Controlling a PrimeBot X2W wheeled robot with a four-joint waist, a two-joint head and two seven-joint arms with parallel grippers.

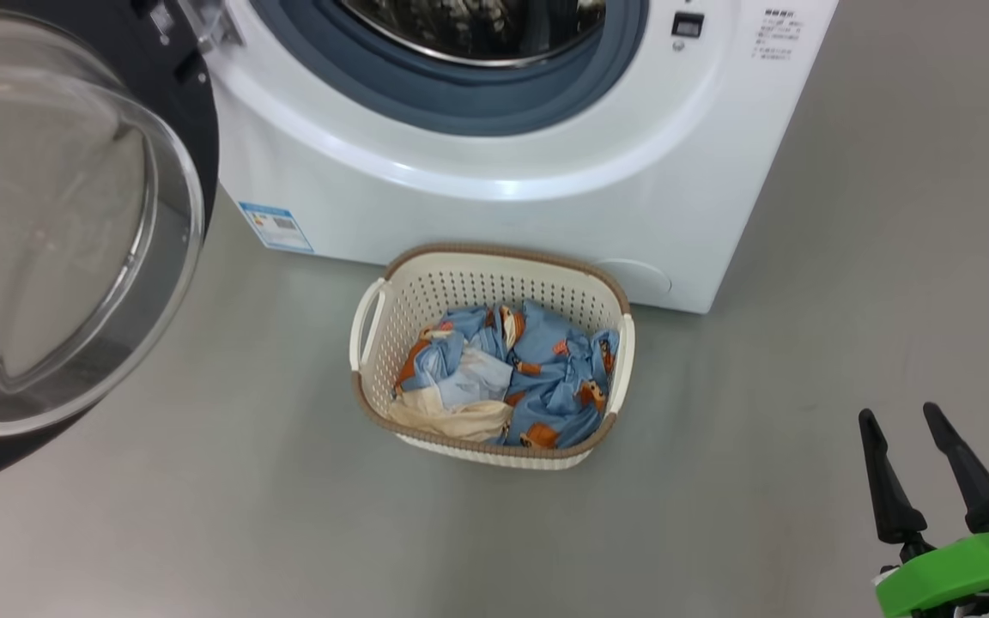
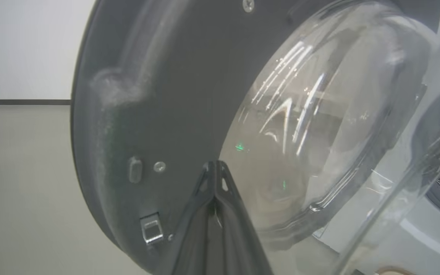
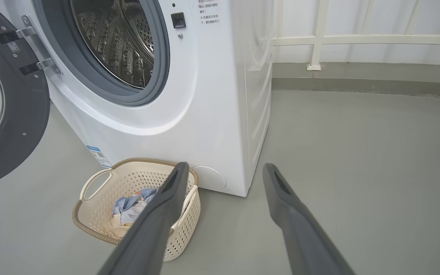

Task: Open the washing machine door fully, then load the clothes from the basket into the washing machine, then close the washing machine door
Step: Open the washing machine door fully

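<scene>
The left claw (image 2: 214, 168), fingers pressed together on nothing, points at the dark inner ring of the large round, glass-bowled washing machine door (image 2: 159, 95). Push on that ring, not the glass just right of the tips, following the hinge arc. The right claw (image 1: 900, 414) is spread wide and empty. The cream perforated plastic basket (image 1: 494, 253) of blue bear-print clothes (image 1: 546, 369) sits to its left.

Your left gripper (image 2: 215, 165), a pair of long dark grey fingers, has its jaws pressed together, the tips meeting in one point that rises from the bottom middle of its wrist view. Your right gripper (image 1: 898, 418), two long black tapered fingers, stands spread wide with nothing between them, at the head view's lower right, pointing up and leaning slightly left. Below them sits a bright green plastic wrist housing (image 1: 958, 566).
</scene>
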